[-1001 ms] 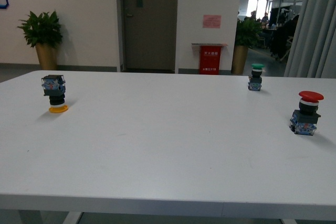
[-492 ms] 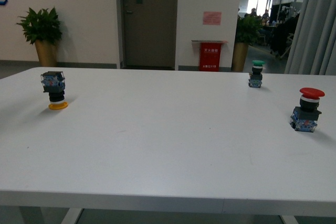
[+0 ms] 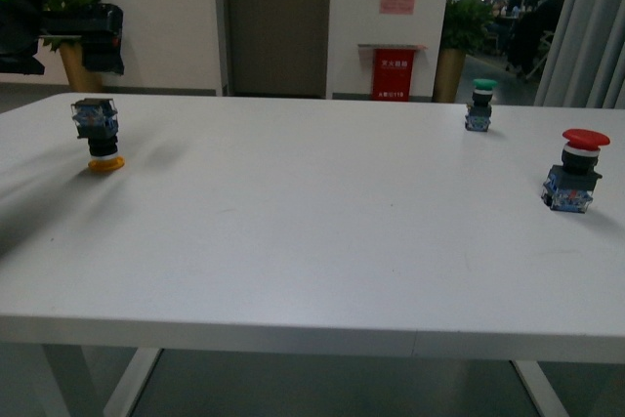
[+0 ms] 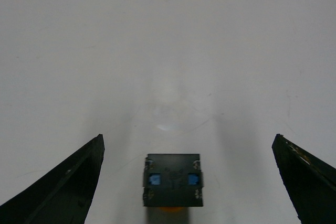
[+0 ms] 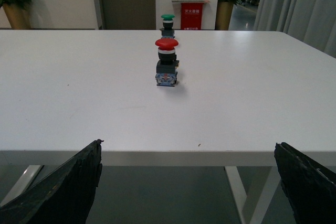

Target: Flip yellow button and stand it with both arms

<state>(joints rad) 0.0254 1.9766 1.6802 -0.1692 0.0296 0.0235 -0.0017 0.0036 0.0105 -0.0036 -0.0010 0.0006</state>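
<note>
The yellow button (image 3: 99, 134) is sitting upside down near the far left corner of the table (image 3: 312, 241).
It is resting on its cap. The left gripper (image 4: 188, 139) is hanging above it, jaws wide apart. The right gripper (image 5: 189, 146) is hanging off the near edge, jaws wide apart too. A red button (image 3: 574, 175) is standing well in from the right edge, a green button (image 3: 479, 104) near the far edge. The red box (image 3: 393, 77) behind has writing too small to read.
</note>
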